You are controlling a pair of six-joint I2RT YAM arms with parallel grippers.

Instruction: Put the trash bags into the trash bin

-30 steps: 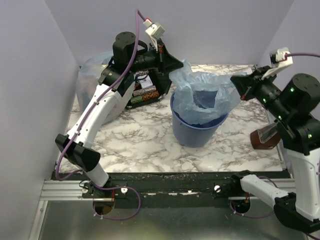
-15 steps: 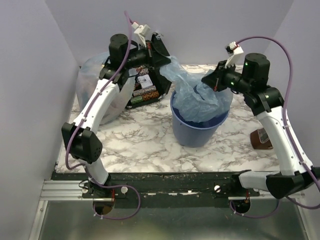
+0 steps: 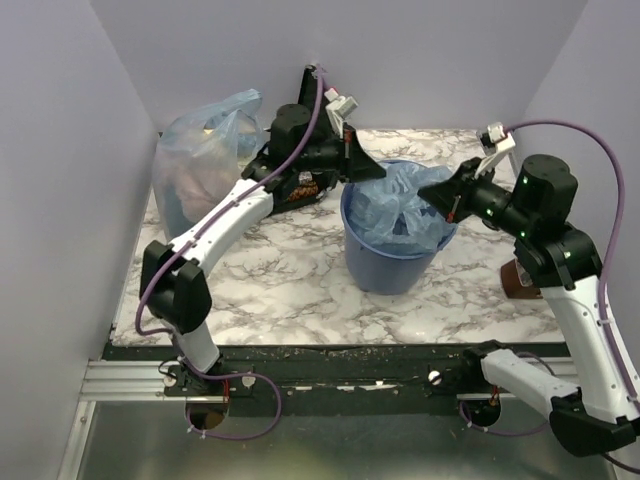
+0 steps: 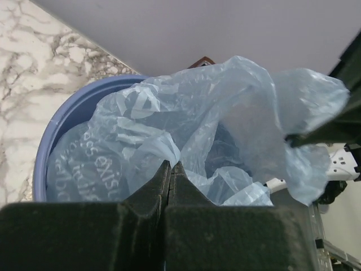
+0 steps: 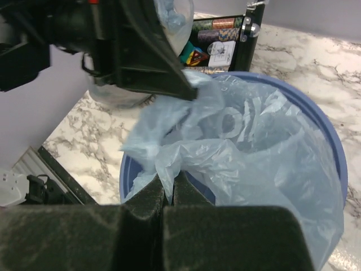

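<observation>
The trash bag, a crinkly light-blue film, sits bunched in the mouth of the round blue trash bin at the table's middle. My left gripper is over the bin's far-left rim, shut on a pinch of the film. My right gripper is over the right rim, shut on the opposite edge. In the left wrist view the film rises from the closed gripper tips above the bin rim. In the right wrist view a fold of the bag is pinched at the gripper tips, inside the rim.
A bulging clear bag of coloured items stands at the back left. The black case of chips lies behind the left arm, also in the right wrist view. A brown object sits at the table's right edge. Walls close in on three sides.
Both grippers have come down toward the bin's rim with the bag in them. The film, stretched above the bin before, now sits lower in its mouth.
</observation>
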